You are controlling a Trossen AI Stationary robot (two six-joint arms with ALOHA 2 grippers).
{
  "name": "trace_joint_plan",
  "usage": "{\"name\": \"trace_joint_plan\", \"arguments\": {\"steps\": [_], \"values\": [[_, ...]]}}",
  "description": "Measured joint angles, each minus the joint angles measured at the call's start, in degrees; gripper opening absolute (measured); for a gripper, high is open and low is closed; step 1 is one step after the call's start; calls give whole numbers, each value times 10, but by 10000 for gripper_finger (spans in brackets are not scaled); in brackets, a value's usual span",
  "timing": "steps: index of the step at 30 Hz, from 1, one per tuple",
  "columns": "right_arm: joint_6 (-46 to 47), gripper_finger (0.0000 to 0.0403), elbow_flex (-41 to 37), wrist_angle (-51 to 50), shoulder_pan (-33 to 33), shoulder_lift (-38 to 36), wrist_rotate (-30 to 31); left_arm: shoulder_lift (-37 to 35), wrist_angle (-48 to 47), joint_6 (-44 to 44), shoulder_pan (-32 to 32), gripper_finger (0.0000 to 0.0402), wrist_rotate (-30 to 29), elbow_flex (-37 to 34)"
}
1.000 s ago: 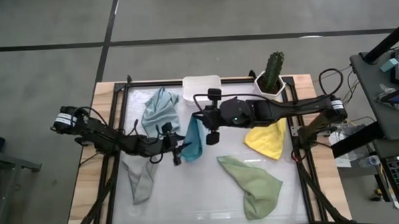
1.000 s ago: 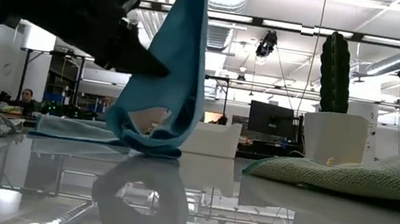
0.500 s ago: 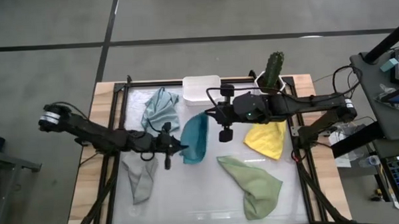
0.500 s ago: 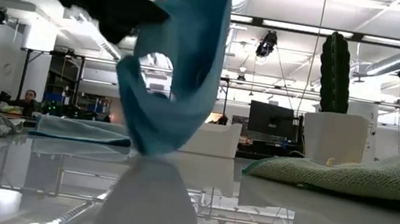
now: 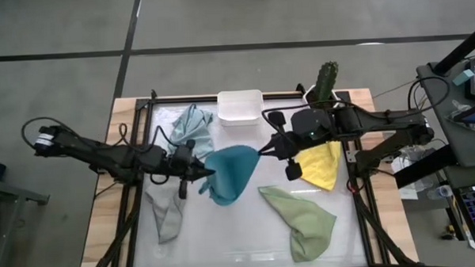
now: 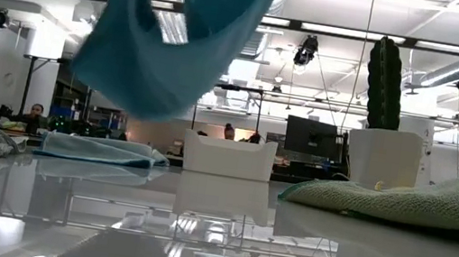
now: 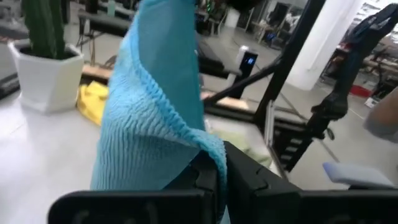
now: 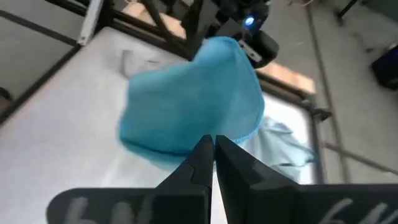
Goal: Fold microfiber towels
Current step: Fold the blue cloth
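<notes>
Blue towel (image 5: 229,172) now lifted off table, spread wider

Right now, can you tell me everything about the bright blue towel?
The bright blue towel is a small soft cloth with a ribbed, fuzzy weave, hanging in the air above the middle of the white table. The left gripper is shut on one edge and the right gripper is shut on the opposite edge, so it spreads between them and sags in the middle like a hammock. In the low view it hangs clear of the tabletop. No other towel touches it.
</notes>
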Motion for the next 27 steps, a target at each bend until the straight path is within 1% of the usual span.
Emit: {"name": "trace_joint_plan", "arguments": {"steps": [2, 4, 9, 12, 16, 18, 23, 25, 27], "values": [[-16, 8, 0, 13, 0, -4, 25, 2, -4, 20, 0, 0, 0, 16], [-28, 8, 0, 26, -3, -7, 49, 1, -35, 42, 2, 0, 1, 36], [-34, 8, 0, 24, -18, -9, 53, 0, -185, 56, 29, 0, 1, 110], [-35, 8, 0, 24, -30, -9, 56, 1, -275, 57, 55, 0, 1, 153], [-36, 8, 0, 22, -54, -9, 57, 1, -370, 71, 95, 0, 1, 202], [-36, 8, 0, 22, -68, -9, 57, 1, -398, 88, 112, 0, 1, 220], [-44, 8, 0, 24, -107, -9, 58, 1, -427, 149, 155, 0, 2, 238], [-51, 8, 0, 27, -122, -9, 69, 1, -432, 176, 174, 0, 2, 240], [-59, 8, 0, 32, -136, -9, 84, 1, -433, 180, 192, 0, 3, 239]]}}
